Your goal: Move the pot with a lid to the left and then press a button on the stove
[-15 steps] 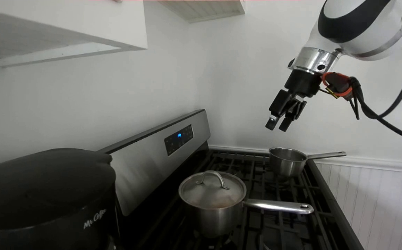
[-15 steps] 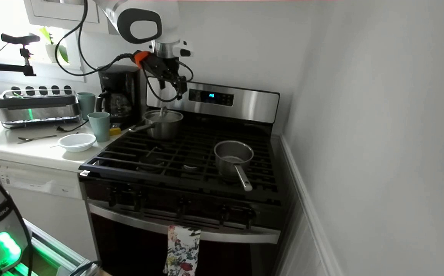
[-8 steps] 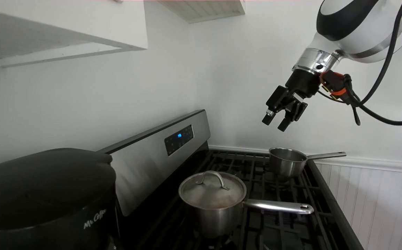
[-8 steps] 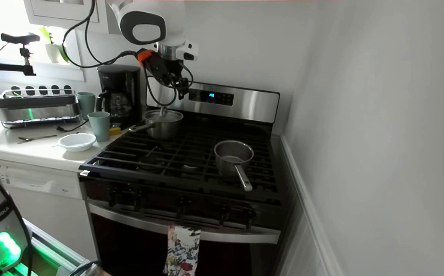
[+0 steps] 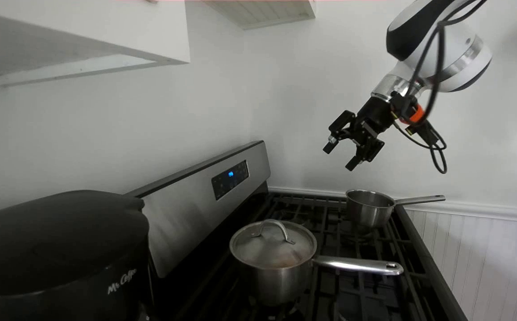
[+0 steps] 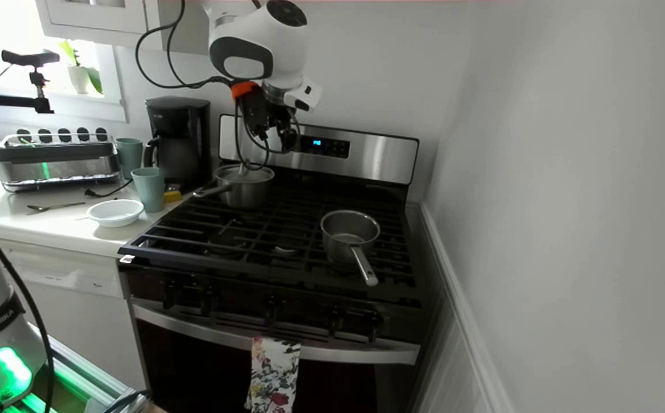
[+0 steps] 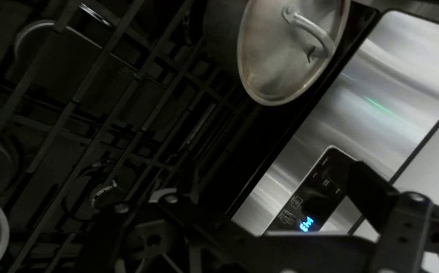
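Note:
The steel pot (image 5: 271, 281) stands on a back burner of the black stove (image 5: 187, 218), its long handle pointing away from the back panel. Its lid (image 5: 267, 247), with an arched handle, is on. Pot (image 6: 246, 195) and lid (image 6: 257, 174) also show in an exterior view, and the lid (image 7: 276, 68) is at the top of the wrist view. My gripper (image 5: 341, 156) is open and empty in the air, above the stove and apart from the pot. In the wrist view the fingers (image 7: 274, 170) frame the back panel's dark control display (image 7: 306, 197) with blue digits; one fingertip overlaps its edge.
A smaller lidless saucepan (image 6: 348, 235) stands on a front burner near the side wall. A black coffee maker (image 6: 180, 137) stands on the counter beside the stove, with green cups (image 6: 150, 192) and a white bowl (image 6: 115, 212). A cabinet (image 5: 84, 31) hangs above.
My gripper has moved sideways toward the control display and turned, with its fingers still spread wide. The arm and cable moved with it. The pot, lid and small saucepan have not moved.

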